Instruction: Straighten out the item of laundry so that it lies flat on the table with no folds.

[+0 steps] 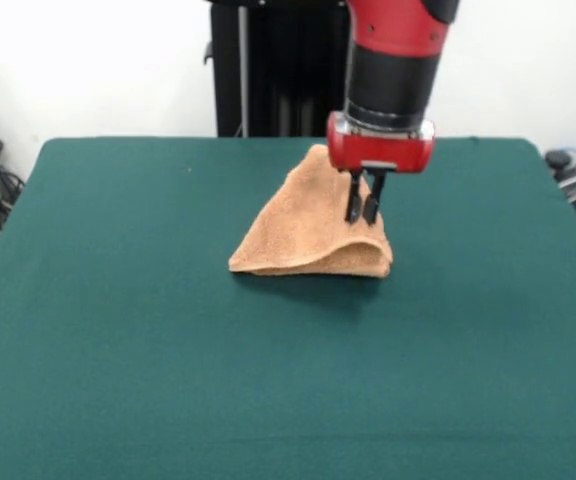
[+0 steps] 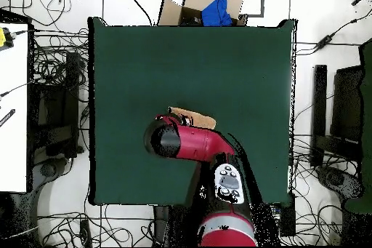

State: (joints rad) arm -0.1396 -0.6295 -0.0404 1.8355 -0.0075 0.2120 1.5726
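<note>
Pincer (image 1: 364,213) pinching raised fold of crumpled towel (image 1: 298,235) on green table (image 1: 168,350).

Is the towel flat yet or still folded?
Still folded: the towel sits doubled in a raised triangular heap, layers showing along its near edge.

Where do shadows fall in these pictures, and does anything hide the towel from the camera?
Front view: the towel throws a thin dark shadow on the table along its near edge; the lighting is soft and even, without glare; the gripper stands in front of the towel's right part. Overhead view: the arm covers most of the towel, and only a strip shows.
</note>
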